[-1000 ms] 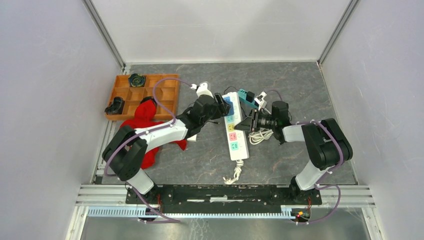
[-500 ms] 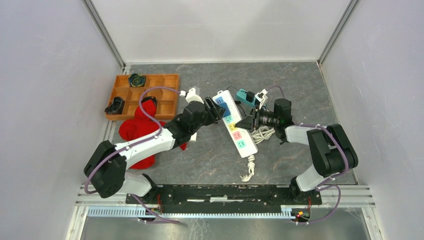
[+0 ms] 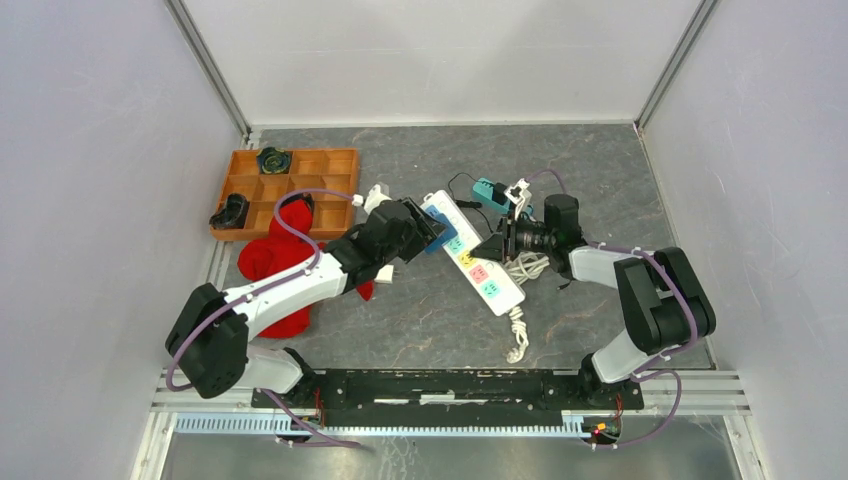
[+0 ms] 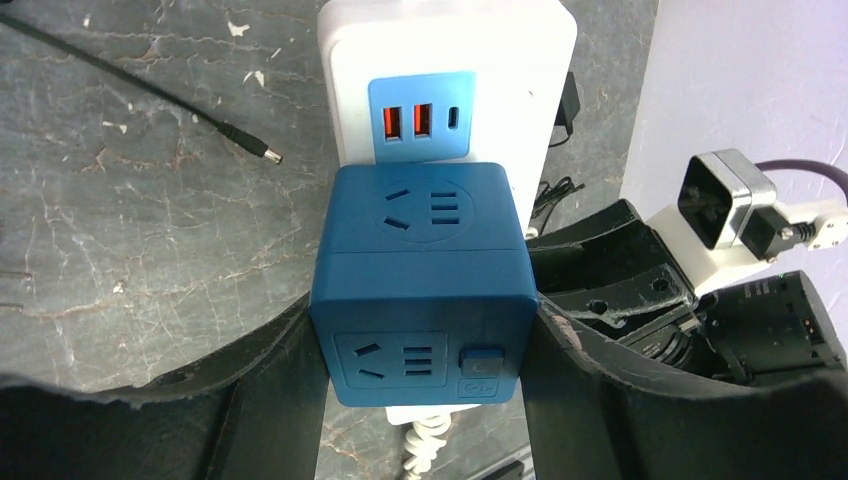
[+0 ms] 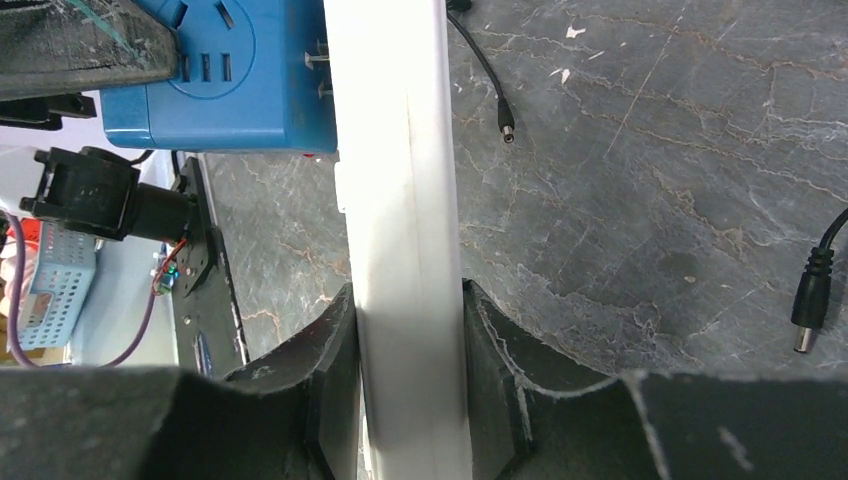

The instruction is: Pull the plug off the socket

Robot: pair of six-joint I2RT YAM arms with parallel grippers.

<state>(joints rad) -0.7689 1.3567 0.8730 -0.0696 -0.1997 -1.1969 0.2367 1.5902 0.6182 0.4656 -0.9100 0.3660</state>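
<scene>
Blue cube plug (image 4: 420, 270), clamped by the left end effector (image 4: 425, 350), shows prongs against the power strip (image 5: 400, 180) gripped by the right end effector (image 5: 408, 345).

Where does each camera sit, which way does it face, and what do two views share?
Top external: above, behind the bases, facing down at the grey marbled table; left arm and right arm show.
Left wrist: faces along the left pincer, shut on the blue plastic cube plug.
Right wrist: faces along the right pincer, shut on the white plastic power strip.
Shared: both wrist views show plug and strip.
</scene>
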